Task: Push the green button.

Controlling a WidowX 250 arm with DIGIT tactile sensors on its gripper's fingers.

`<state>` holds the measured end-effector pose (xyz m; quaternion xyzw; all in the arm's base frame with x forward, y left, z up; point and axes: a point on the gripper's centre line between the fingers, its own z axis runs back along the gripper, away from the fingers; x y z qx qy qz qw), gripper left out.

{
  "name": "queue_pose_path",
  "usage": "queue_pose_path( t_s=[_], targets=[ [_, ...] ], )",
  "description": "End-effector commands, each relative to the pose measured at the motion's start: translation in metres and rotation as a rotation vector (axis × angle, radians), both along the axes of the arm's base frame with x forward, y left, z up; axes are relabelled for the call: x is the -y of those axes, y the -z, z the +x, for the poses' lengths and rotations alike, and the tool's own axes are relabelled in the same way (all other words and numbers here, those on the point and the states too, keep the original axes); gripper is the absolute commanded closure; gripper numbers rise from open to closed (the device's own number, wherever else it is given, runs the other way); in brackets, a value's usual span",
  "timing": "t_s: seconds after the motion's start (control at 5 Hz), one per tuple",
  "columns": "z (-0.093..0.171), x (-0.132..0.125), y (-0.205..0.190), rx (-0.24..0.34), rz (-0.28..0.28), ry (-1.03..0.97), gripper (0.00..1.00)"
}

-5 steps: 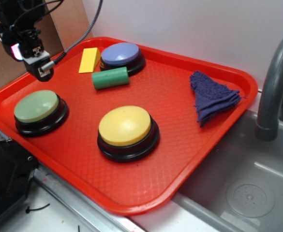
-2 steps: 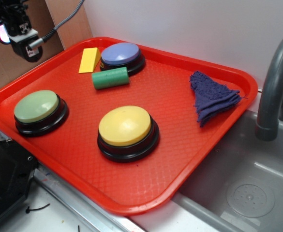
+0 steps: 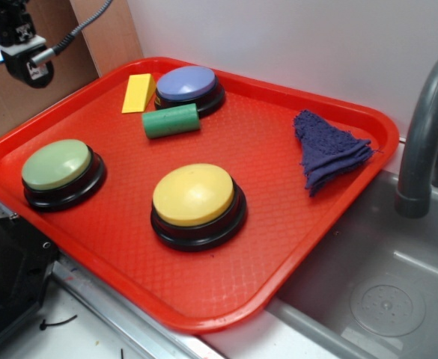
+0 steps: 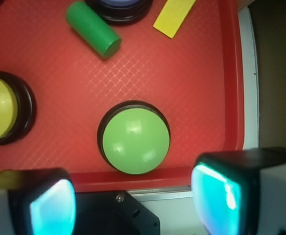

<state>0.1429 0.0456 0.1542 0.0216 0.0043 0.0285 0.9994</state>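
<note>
The green button (image 3: 56,164) is a pale green dome on a black base at the near left of the red tray (image 3: 278,247). In the wrist view the green button (image 4: 135,139) lies ahead of the fingers, close to the tray's rim. My gripper (image 3: 24,63) hangs high at the top left of the exterior view, above and behind the button, outside the tray's left edge. In the wrist view my gripper (image 4: 133,208) is open, with two pads glowing teal set wide apart and nothing between them.
On the tray are a yellow domed button (image 3: 196,198), a blue button (image 3: 187,84), a dark green cylinder (image 3: 171,120), a yellow wedge (image 3: 138,93) and a folded blue cloth (image 3: 327,149). A grey faucet (image 3: 424,142) and a sink (image 3: 383,299) are on the right. A black block (image 3: 9,277) sits at the near left.
My gripper has risen and moved left, away from the tray's back left corner. Nothing on the tray has moved.
</note>
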Motion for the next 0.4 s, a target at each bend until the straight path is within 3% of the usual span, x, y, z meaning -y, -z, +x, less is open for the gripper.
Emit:
queue_pose_path(
  t_s=[0.0,0.2],
  targets=[
    [-0.0008,-0.0098,-0.0219,0.094,-0.026,-0.055,0.00],
    [-0.0041,-0.0143,-0.0200,0.117,-0.039,-0.059,0.00]
  ],
)
